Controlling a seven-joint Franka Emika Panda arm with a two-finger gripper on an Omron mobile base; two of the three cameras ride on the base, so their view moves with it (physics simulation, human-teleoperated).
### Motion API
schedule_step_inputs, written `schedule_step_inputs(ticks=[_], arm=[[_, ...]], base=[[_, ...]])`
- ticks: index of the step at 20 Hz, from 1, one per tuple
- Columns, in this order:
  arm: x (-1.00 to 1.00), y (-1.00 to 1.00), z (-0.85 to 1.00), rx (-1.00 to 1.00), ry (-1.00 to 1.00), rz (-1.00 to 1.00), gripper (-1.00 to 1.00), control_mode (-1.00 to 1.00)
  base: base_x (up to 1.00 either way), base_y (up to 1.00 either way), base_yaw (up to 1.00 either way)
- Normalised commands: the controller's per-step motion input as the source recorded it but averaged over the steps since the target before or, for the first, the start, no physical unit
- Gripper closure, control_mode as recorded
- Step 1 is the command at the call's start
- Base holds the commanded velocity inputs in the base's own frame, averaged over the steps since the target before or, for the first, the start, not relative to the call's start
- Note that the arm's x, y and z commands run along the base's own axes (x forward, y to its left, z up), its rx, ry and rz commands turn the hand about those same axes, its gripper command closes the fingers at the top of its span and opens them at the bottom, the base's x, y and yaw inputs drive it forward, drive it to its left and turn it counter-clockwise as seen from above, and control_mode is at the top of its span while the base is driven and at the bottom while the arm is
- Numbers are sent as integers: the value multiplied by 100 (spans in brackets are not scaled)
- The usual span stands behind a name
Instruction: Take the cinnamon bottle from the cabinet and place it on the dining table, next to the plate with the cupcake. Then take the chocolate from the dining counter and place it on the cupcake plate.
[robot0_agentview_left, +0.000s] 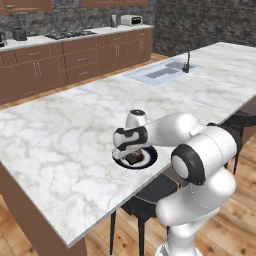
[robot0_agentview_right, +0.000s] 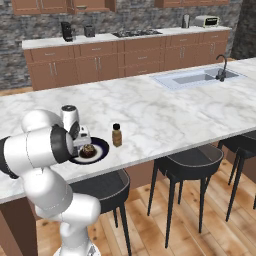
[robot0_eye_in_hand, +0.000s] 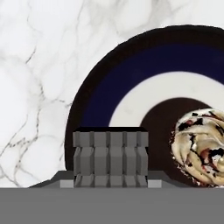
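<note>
While gripper over plate, clamping chocolate

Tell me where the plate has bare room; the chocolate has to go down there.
Beside the cupcake, the plate shows bare rim and pale ring, under the chocolate the fingers hold. Crowded where the cupcake sits. Marble lies bare past the bottle.
</note>
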Motion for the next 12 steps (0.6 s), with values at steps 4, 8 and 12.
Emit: schedule_step_inputs(ticks=[4, 8, 12], arm=[[0, 0, -6, 7, 0, 0, -100, -100], [0, 0, -1, 5, 0, 0, -100, -100], [2, 0, 3, 4, 0, 0, -100, -100]], base=[[0, 0, 0], [0, 0, 0], [0, 0, 0]])
